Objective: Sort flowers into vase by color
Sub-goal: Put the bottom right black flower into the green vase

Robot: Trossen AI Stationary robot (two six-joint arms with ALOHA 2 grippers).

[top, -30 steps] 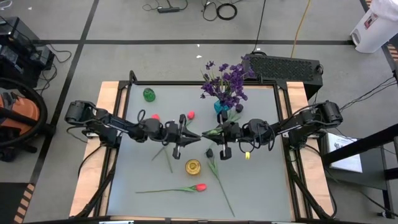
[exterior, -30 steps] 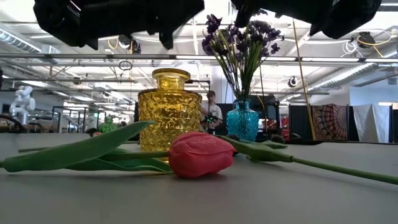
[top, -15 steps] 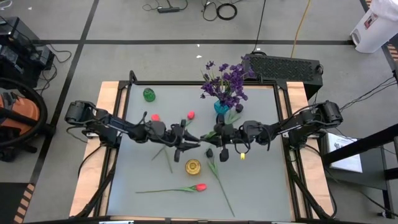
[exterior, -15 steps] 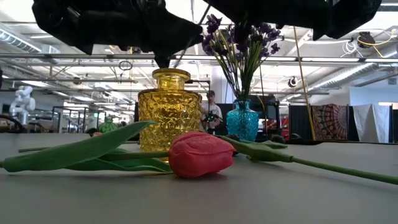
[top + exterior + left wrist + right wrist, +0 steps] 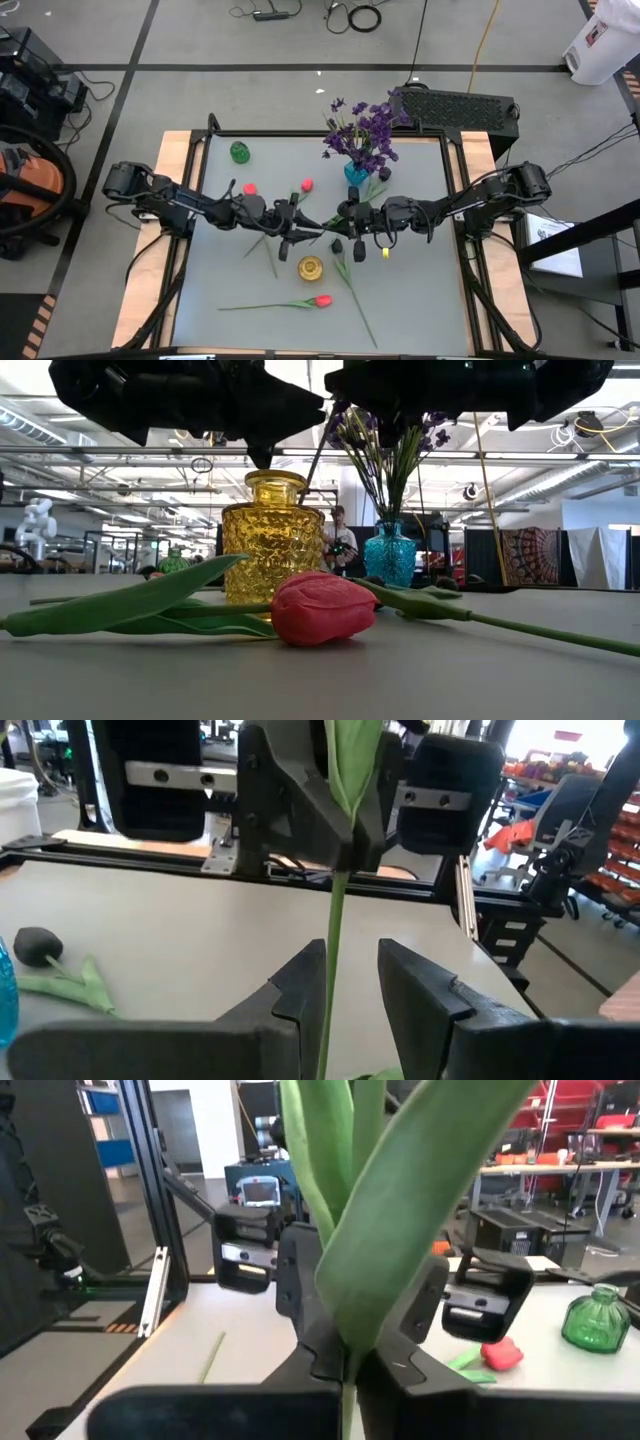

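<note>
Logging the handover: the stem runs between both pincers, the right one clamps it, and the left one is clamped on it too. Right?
Not quite. The left wrist view shows the left pincer open around the stem, its fingers apart. The right pincer does clamp it.

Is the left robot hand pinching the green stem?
Apart. In the left wrist view the stem hangs between the left gripper's open fingers, with a gap on each side.
</note>
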